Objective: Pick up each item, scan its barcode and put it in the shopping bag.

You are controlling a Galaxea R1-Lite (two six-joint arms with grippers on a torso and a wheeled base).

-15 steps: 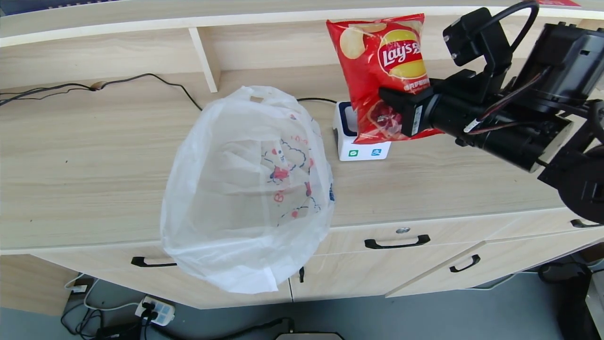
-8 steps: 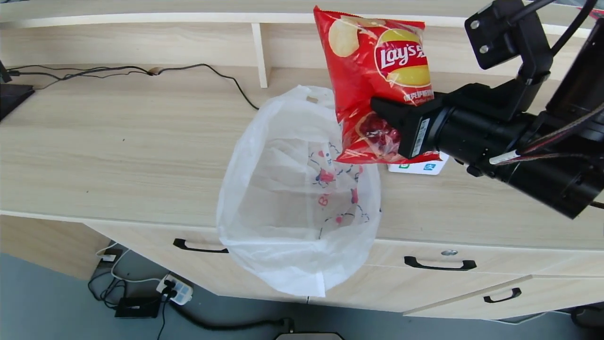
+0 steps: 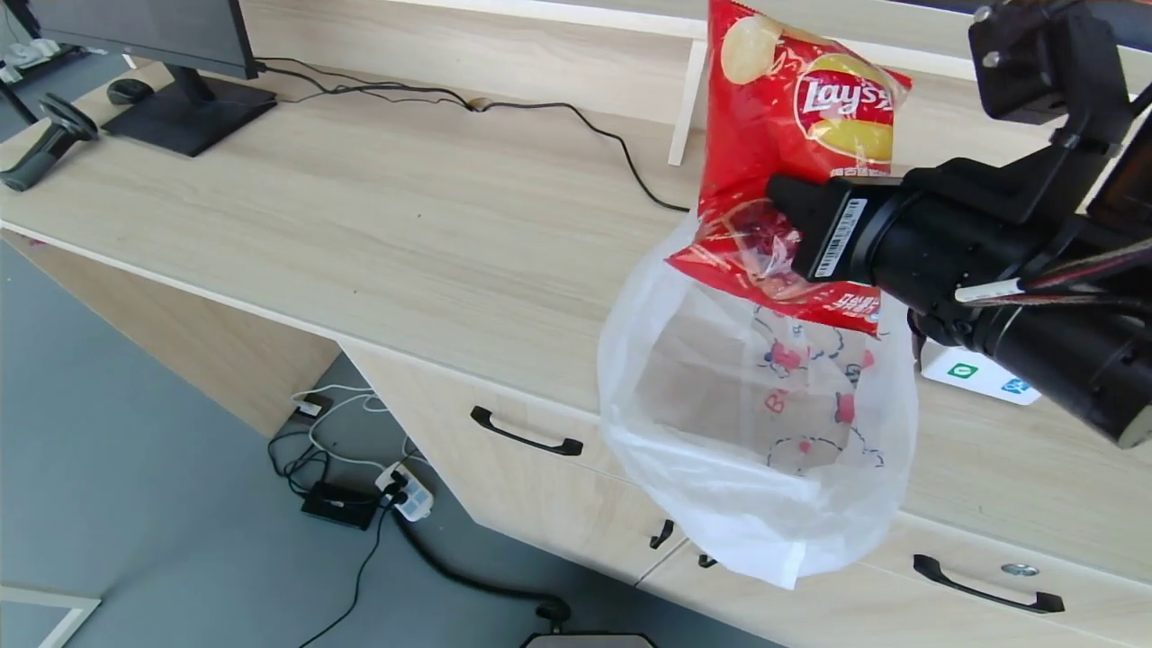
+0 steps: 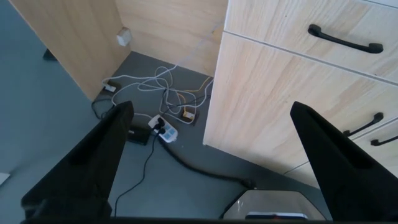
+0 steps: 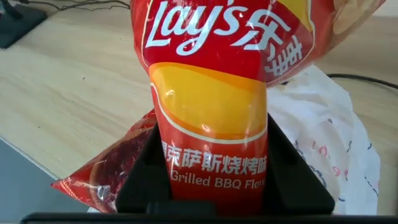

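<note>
A red bag of crisps [image 3: 792, 162] hangs upright in the air over the far rim of the shopping bag [image 3: 765, 423], a white plastic one standing open on the counter's front edge. My right gripper [image 3: 783, 238] is shut on the crisp bag's lower part; in the right wrist view the crisp bag [image 5: 217, 106] is pinched between the two black fingers [image 5: 140, 168]. The white barcode scanner [image 3: 976, 378] peeks out from under my right arm, beside the shopping bag. My left gripper [image 4: 211, 155] hangs open over the floor in front of the drawers, holding nothing.
A monitor stand [image 3: 184, 108], a mouse [image 3: 129, 90] and a handheld device [image 3: 45, 144] sit at the counter's far left end. Black cables [image 3: 540, 117] run along the back. Drawers with black handles [image 3: 526, 434] lie below; a power strip [image 3: 405, 490] and cables are on the floor.
The head camera has swung left, shifting the whole scene right. Against the counter, my right gripper has carried the crisps from in front of the scanner to over the shopping bag's rim.
</note>
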